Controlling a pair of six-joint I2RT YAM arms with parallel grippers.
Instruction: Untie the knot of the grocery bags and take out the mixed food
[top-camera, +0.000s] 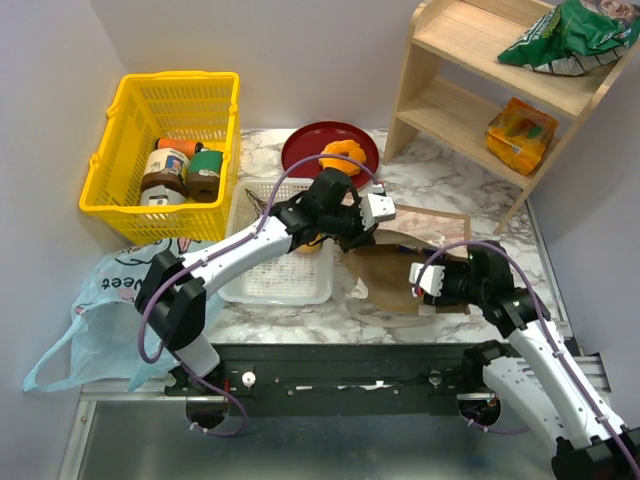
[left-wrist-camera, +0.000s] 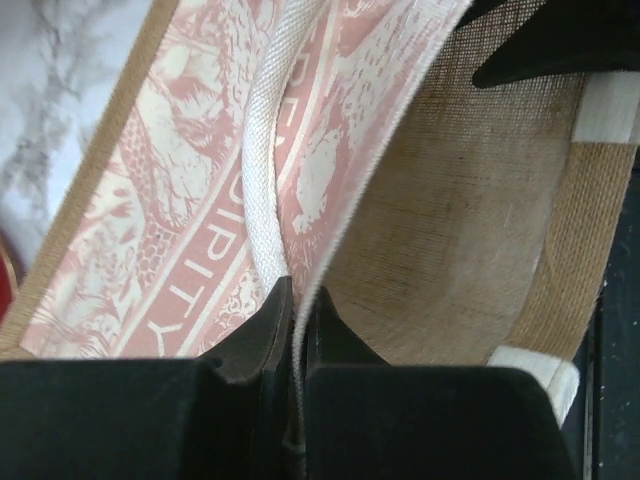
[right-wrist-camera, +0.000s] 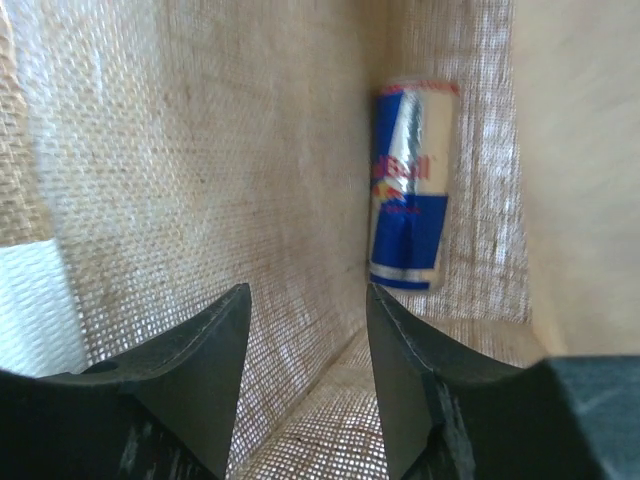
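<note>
The brown bag (top-camera: 395, 268) lies on its side at mid table, woven brown inside (left-wrist-camera: 450, 230), pink print outside. My left gripper (top-camera: 376, 210) is shut on the bag's white-edged rim (left-wrist-camera: 297, 295), beside a white rope handle (left-wrist-camera: 258, 190). My right gripper (top-camera: 424, 281) is open inside the bag's mouth (right-wrist-camera: 305, 295). A small blue can (right-wrist-camera: 410, 185) sits at the bag's far end, ahead of the right finger and not touched. The light-blue plastic bag (top-camera: 105, 315) lies at the near left. An orange-glazed doughnut (top-camera: 343, 155) sits on a red plate (top-camera: 305, 148).
A yellow basket (top-camera: 110, 150) at the back left holds jars. A white tray (top-camera: 270, 275) lies under my left arm with an orange thing (top-camera: 312, 243) partly hidden. A wooden shelf (top-camera: 450, 90) at the back right carries a green crisp bag (top-camera: 565, 38) and a yellow-orange packet (top-camera: 520, 132).
</note>
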